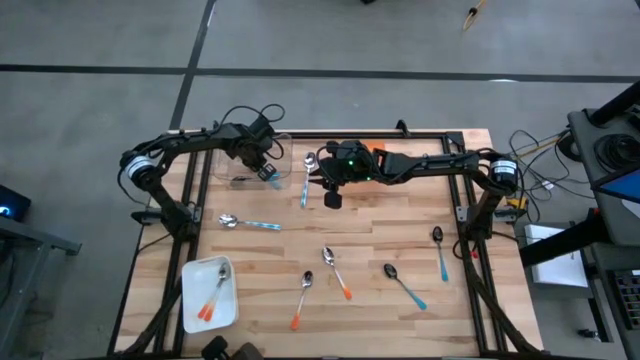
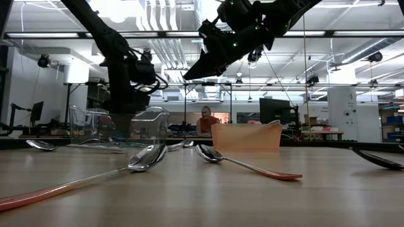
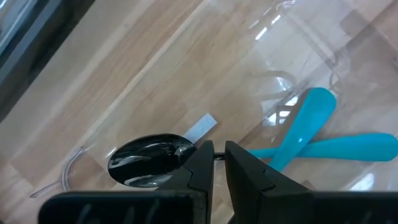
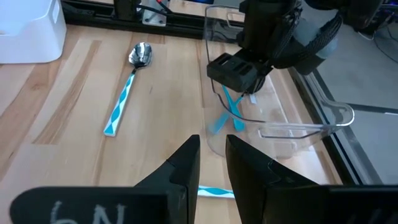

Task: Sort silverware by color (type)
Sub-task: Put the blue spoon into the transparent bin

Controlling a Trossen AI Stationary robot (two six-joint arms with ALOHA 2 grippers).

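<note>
I see my spoons (image 1: 336,270) scattered flat on the wood: orange-handled near me, two orange ones (image 1: 212,298) on white, teal-handled ones (image 1: 404,284) right, striped light-blue ones (image 1: 248,223) left.

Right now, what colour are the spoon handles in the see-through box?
Teal handles, seen best in the left wrist view, inside the clear box.

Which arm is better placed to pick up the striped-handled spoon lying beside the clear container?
Probably the right. The right hand hovers right beside the striped-handled spoon. The left hand is down in the clear container, fingers nearly shut above the teal spoons already there.
</note>
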